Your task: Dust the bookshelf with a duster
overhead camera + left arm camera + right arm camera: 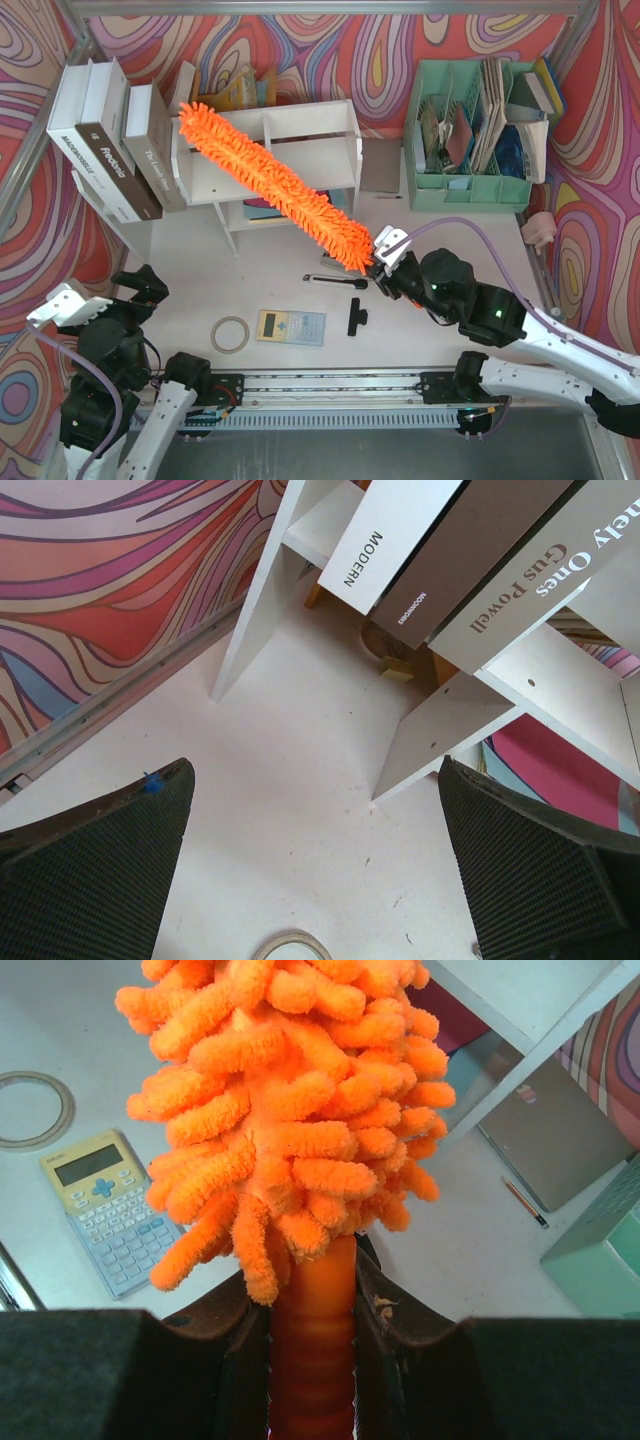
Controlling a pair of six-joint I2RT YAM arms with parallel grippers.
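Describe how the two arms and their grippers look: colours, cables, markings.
Both arms are built alike: white links between black joint housings. The left arm and right arm each carry a lilac cable to a white wrist block. The right arm shows small green lights. The left gripper and right gripper have broad black fingers with textured pads; one left finger bears a tiny blue mark.

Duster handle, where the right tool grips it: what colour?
The duster handle is orange, seen best in the right wrist view.

Duster (272, 187) diagonally across bookshelf (322, 124) top
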